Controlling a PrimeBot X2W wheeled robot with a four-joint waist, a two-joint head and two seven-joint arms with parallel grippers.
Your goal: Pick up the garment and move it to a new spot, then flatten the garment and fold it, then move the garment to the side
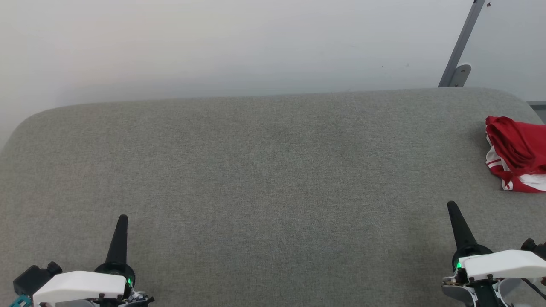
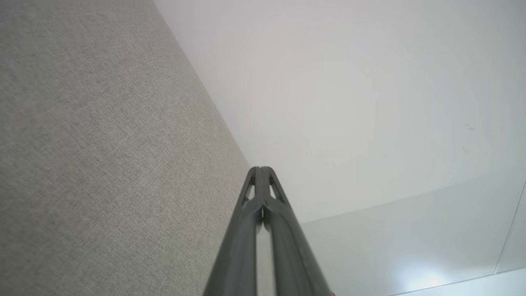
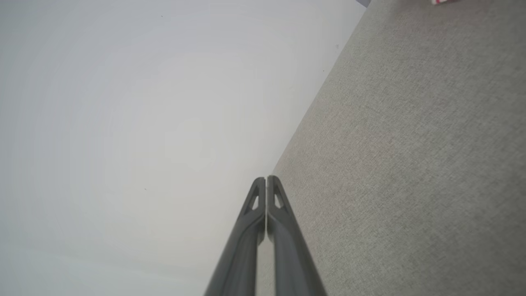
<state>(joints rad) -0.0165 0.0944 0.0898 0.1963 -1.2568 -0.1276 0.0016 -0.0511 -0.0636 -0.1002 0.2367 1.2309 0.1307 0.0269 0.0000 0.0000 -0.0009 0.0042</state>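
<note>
Showing at lower left: the left gripper (image 1: 122,219), dark fingers pointing up the head view, white wrist housing behind them.
Left gripper's grip: fingers pressed together along their length in the left wrist view (image 2: 261,169), tips meeting, nothing between them. They do not touch the fabric below.
Left edge: the grey fabric-covered surface (image 1: 273,170) curves round a soft far-left corner. In the left wrist view its border runs on a slant, with pale wall (image 2: 370,102) beyond it.
Middle room: plain grey fabric stretches from one gripper to the other and up to the far edge, which crosses the head view as a nearly straight line under the wall.
Right gripper: at lower right (image 1: 451,205), fingers leaning slightly left.
Right gripper's grip: closed tight in the right wrist view (image 3: 266,178), only a hairline seam between the fingers, holding nothing.
Garment: the red shirt (image 1: 516,149) lies folded in a bundle near the far-right corner, with white cloth and red-and-white striped trim at its lower side. It is cut off by the picture's right side, well apart from the right gripper, ahead and to its right. A red-and-white sliver (image 3: 441,1) touches the right wrist view's top edge.
Right edge: a rounded far-right corner, with a grey metal strut (image 1: 463,42) rising aslant behind it.
</note>
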